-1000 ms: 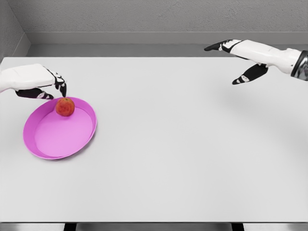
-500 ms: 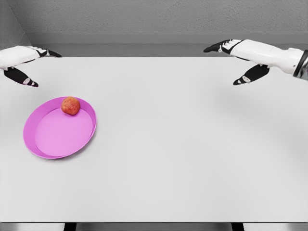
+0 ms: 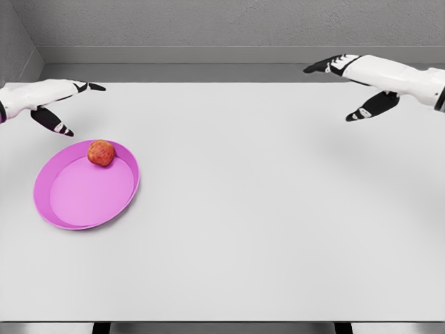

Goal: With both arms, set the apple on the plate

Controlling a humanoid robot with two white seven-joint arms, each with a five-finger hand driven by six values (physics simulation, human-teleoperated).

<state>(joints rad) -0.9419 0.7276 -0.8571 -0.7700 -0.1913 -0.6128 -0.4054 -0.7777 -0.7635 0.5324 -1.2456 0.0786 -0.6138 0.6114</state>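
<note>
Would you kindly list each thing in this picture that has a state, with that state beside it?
apple: resting in the plate at its far rim, held by nothing
plate: flat on the table, holding the apple
left hand: open, empty, above the table behind the plate
right hand: open, empty, over the table's far right
table: carries only the plate

table (image 3: 278,209): white (matte) | on it: pink plate (image 3: 62,216), left side
</note>
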